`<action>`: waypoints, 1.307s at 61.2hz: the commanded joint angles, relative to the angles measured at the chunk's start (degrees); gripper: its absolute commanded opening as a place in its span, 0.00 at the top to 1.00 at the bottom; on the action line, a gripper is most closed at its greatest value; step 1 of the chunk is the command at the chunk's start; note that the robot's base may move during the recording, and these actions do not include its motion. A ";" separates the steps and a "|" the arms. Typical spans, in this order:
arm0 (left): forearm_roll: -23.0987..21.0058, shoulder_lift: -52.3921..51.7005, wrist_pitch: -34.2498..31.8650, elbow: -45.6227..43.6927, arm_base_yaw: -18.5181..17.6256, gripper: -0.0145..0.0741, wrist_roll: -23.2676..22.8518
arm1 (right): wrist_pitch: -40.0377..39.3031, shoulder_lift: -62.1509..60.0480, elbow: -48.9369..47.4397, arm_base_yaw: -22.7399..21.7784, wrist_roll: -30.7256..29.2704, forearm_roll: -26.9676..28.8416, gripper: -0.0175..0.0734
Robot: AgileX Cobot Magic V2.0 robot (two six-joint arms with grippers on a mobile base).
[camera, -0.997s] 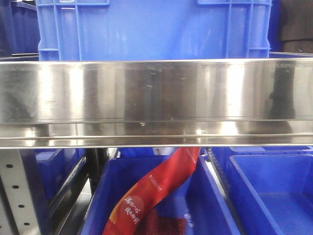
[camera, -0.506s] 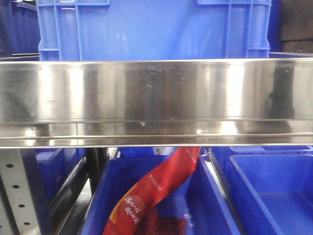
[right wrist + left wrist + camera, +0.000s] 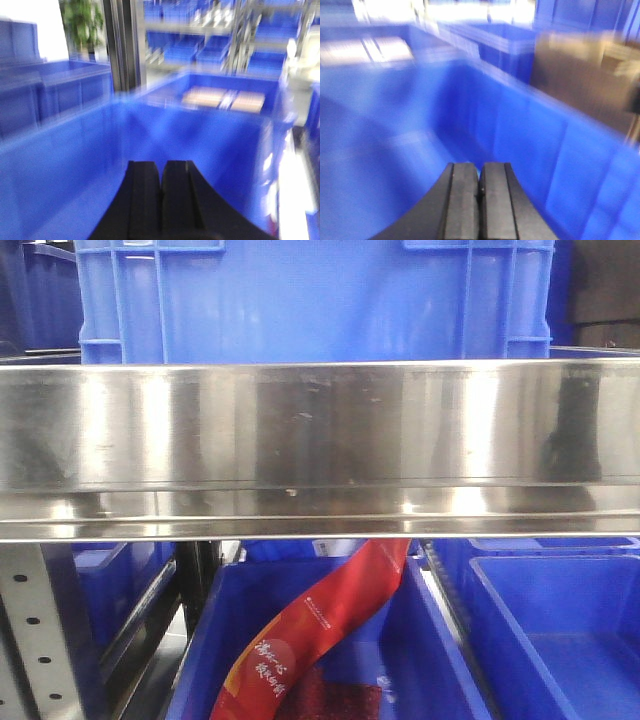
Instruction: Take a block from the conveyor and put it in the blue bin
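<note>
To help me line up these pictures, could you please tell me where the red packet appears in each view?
Front view: the red packet leans diagonally in the blue bin at bottom centre, under the steel rail.
Left wrist view: not in it.
Right wrist view: not in it.
Shared landmark: blue bins show in every view, though I cannot tell whether they are the same bin.

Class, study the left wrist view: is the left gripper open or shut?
Shut. The left gripper shows its two dark fingers pressed together with nothing between them, above a blurred blue bin.
</note>
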 commanded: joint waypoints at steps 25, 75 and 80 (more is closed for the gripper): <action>0.13 -31.83 -3.22 34.09 7.98 0.96 -0.01 | 0.49 -23.38 23.80 -3.97 -0.25 0.16 0.99; 0.13 -61.05 -4.16 51.15 8.38 0.96 -0.01 | -3.06 -45.69 39.03 -3.97 -0.25 0.16 0.99; 0.13 -61.05 -4.16 51.15 8.38 0.96 -0.01 | -3.06 -45.69 39.03 -3.97 -0.25 0.16 0.99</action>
